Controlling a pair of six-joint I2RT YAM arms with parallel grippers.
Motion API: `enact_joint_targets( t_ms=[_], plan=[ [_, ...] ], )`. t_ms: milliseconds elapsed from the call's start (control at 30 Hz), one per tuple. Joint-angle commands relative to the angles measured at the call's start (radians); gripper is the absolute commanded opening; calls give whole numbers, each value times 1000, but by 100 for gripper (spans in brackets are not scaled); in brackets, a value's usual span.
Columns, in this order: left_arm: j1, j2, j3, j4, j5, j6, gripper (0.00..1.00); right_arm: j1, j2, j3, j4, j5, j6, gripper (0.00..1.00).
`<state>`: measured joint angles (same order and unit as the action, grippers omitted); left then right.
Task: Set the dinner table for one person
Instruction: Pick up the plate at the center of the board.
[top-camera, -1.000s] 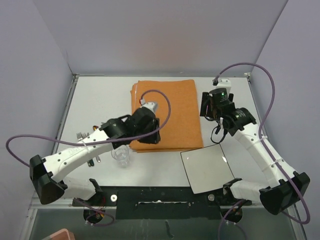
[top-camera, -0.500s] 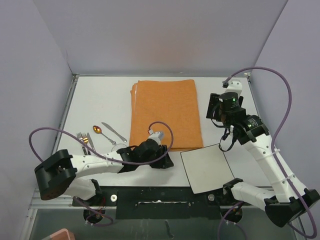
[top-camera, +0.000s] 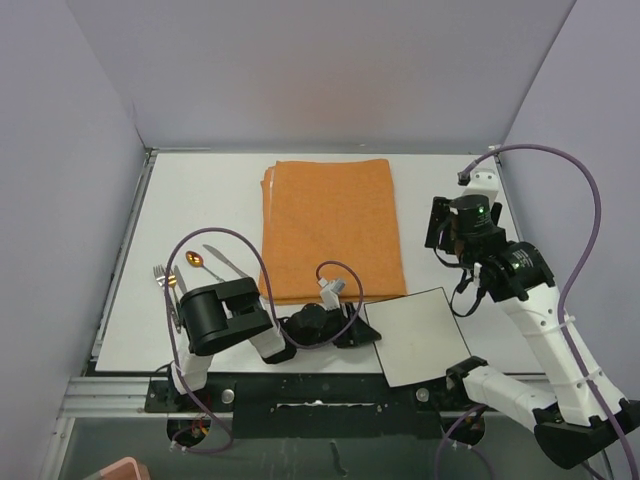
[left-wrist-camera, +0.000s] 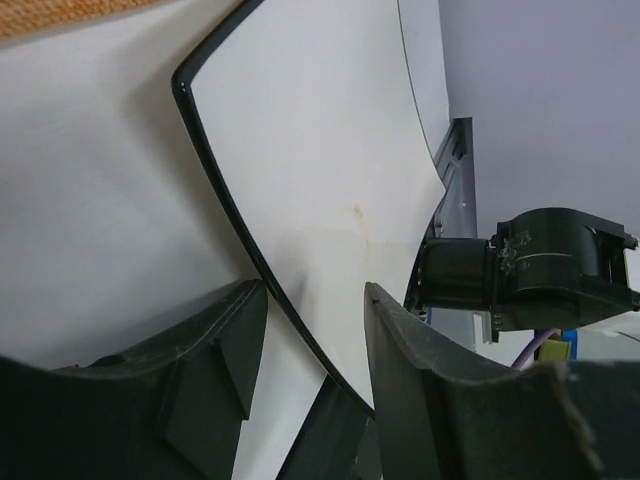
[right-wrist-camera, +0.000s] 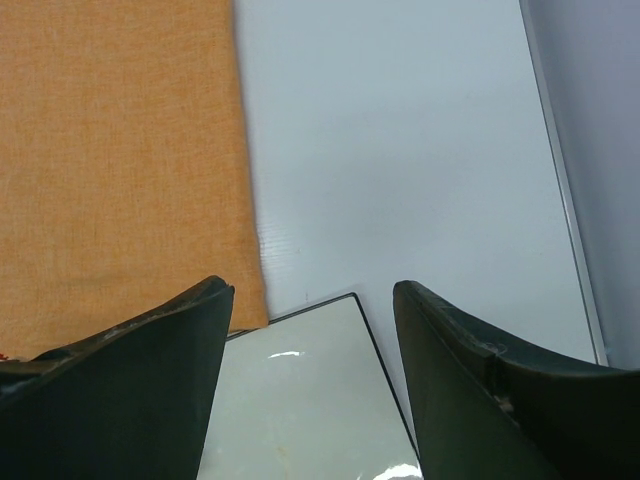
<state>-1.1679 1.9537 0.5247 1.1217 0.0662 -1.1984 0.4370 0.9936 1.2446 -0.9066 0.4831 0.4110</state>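
Between the parted fingers of the left gripper (left-wrist-camera: 315, 292), the dark rim of the square white plate (left-wrist-camera: 330, 150) is observed unclamped, the dinner table (top-camera: 200, 200) lying beneath, while the right gripper (right-wrist-camera: 312, 290) is recorded released and empty above the plate's far corner, beside the orange mat (right-wrist-camera: 120, 150).

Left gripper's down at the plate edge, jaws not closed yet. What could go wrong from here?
1. The left gripper straddles only the thin rim of the flat plate; such a shallow pinch may slip or let the plate tip when lifted.
2. The plate's near corner seems to reach the dinner table's near edge; a nudge could slide it off.
3. Its far corner sits right by the orange mat; dragging could bunch the cloth.
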Motion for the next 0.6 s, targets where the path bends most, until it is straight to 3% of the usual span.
enact_joint_targets(
  t_ms=[0, 233, 400, 567],
  plan=[
    [-20, 48, 18, 93, -19, -10, 44, -7, -31, 17, -24, 54, -22, 66],
    [-21, 146, 17, 123, -63, -54, 44, -8, -38, 43, -51, 55, -29, 66],
    [-45, 10, -12, -129, -166, -31, 44, -7, -33, 43, -61, 47, -17, 66],
    [-44, -51, 8, -231, -275, -35, 44, -8, -39, 33, -68, 39, -16, 66]
  ],
)
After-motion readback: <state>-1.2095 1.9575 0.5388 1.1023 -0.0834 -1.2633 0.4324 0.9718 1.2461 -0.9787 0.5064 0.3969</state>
